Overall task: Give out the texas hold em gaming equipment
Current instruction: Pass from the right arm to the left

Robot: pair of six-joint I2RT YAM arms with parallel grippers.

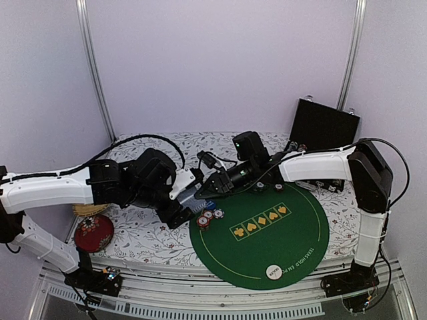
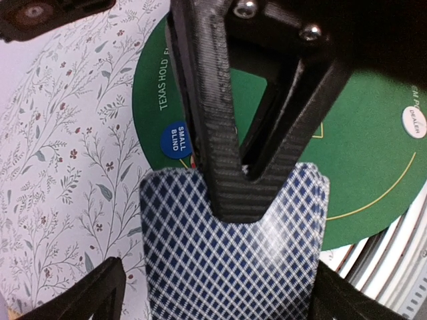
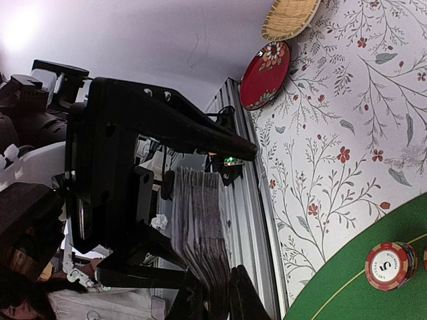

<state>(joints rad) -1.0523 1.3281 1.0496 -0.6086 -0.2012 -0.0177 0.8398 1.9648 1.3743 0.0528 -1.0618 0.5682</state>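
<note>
Cards (image 2: 233, 267) are held in mid-air over the floral surface (image 2: 60, 167), at the green mat's (image 2: 373, 153) edge. Right jaws are seen closed on one end of the cards. Left jaws are spread wide either side of the cards, with a gap noted on one side. Chips (image 1: 207, 217) are recorded on the mat.

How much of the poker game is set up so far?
Started, not finished. Done: chip stacks, the Small Blind disc and the Dealer disc sit on the green mat. In hand: the right arm's fingers pinch the deck of cards in the air. Left: I see no cards dealt onto the mat.
</note>
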